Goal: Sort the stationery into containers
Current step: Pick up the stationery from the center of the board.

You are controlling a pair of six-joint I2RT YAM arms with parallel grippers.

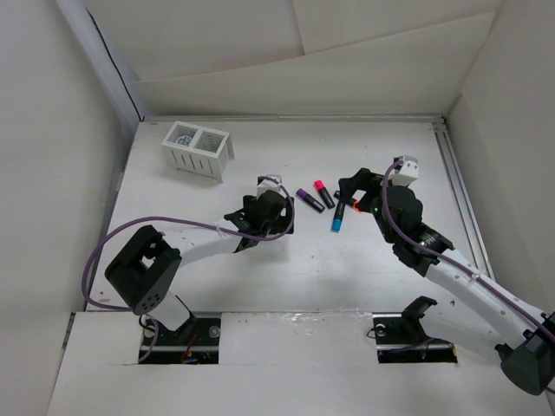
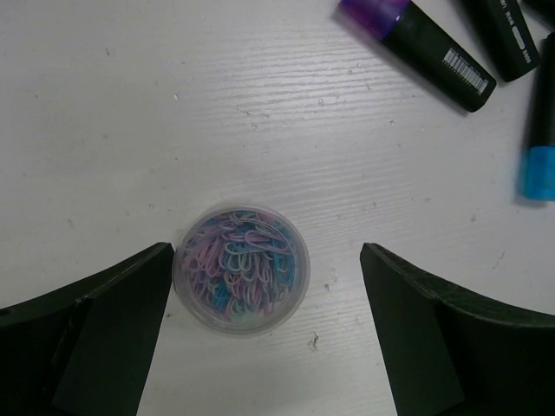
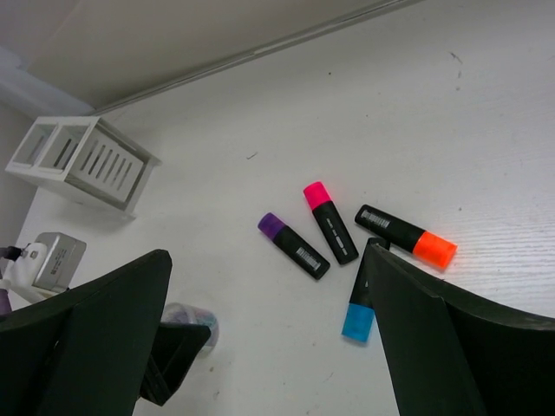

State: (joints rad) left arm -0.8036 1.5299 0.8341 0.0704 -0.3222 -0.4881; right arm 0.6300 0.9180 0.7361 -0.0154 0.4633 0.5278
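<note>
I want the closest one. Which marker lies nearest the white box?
The purple-capped marker: it lies leftmost of the four, toward the white box.

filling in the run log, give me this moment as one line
left end effector: open, straddling paper-clip tub | right end effector: open, above four markers | box: far left
</note>
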